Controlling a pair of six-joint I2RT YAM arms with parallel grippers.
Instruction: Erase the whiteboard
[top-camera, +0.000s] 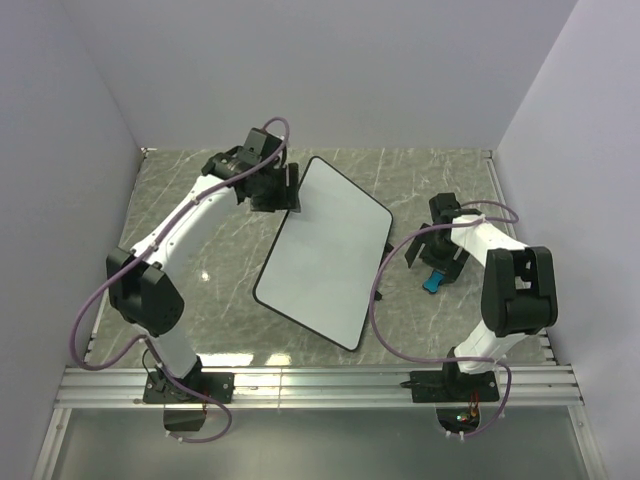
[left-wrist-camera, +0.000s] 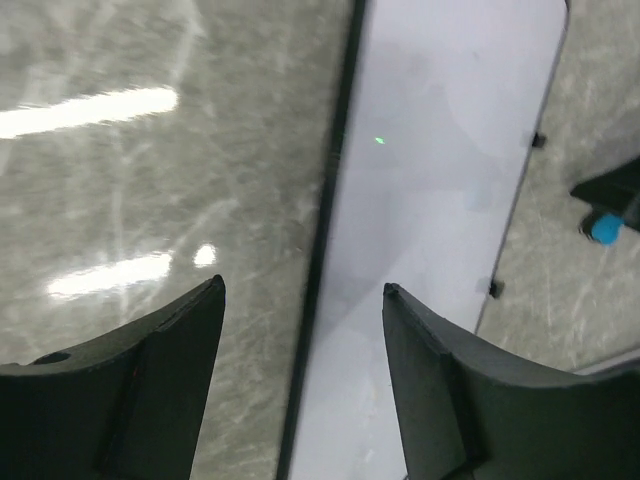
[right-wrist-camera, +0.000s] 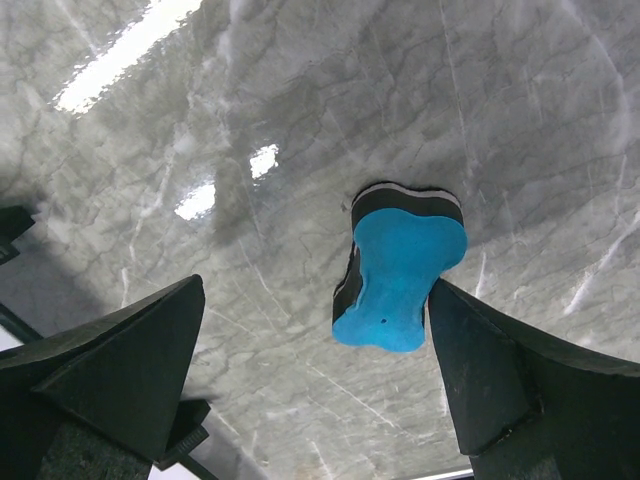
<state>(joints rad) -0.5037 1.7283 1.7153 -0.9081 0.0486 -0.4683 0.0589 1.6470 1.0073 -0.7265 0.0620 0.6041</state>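
Note:
The whiteboard (top-camera: 325, 250) lies flat and slanted in the middle of the table, and its white face shows no marks. My left gripper (top-camera: 285, 188) hovers at its far left corner. In the left wrist view the left gripper (left-wrist-camera: 302, 285) is open, with the whiteboard (left-wrist-camera: 440, 180) and its black rim running below between the jaws, untouched. A blue eraser (top-camera: 434, 281) lies on the table right of the board. My right gripper (right-wrist-camera: 315, 283) is open above the eraser (right-wrist-camera: 400, 275), which sits close against the right finger (right-wrist-camera: 480, 370), not clamped.
The table is grey marble (top-camera: 200, 270), with lavender walls on three sides and a metal rail (top-camera: 320, 385) along the near edge. Small black feet (left-wrist-camera: 537, 140) stick out along the board's right rim.

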